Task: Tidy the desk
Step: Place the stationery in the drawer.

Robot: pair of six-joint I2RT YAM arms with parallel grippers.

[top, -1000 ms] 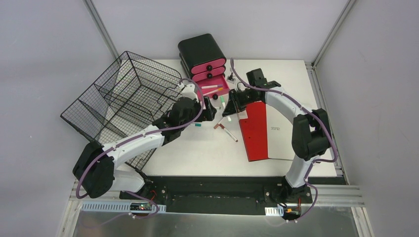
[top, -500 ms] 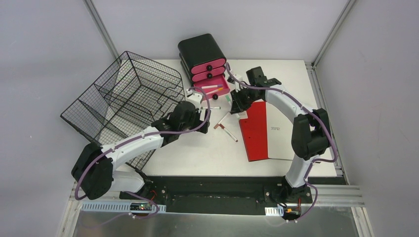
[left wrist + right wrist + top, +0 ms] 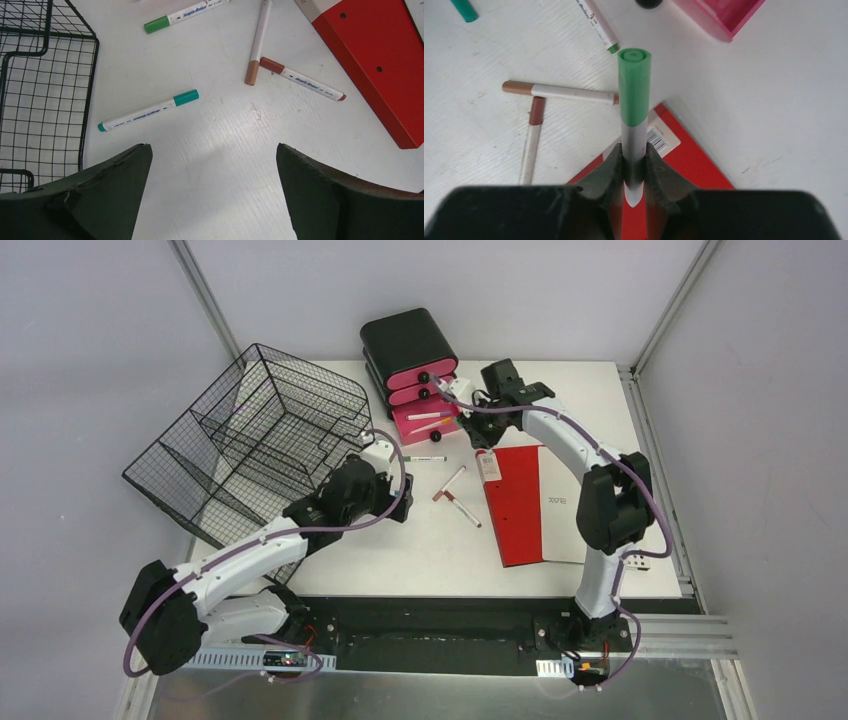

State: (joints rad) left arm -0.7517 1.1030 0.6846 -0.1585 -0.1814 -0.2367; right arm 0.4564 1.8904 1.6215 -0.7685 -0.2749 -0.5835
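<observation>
Pinching a green-capped marker, the right gripper hangs over a corner of the red notebook. The left gripper is wide open and empty. The white desk lies under both, with a teal marker near the left one.

Left wrist view: the top and right edges cut off the red notebook; the left edge cuts off the wire basket. Right wrist view: the top edge cuts off the pink drawer, the teal marker and a black knob.
</observation>
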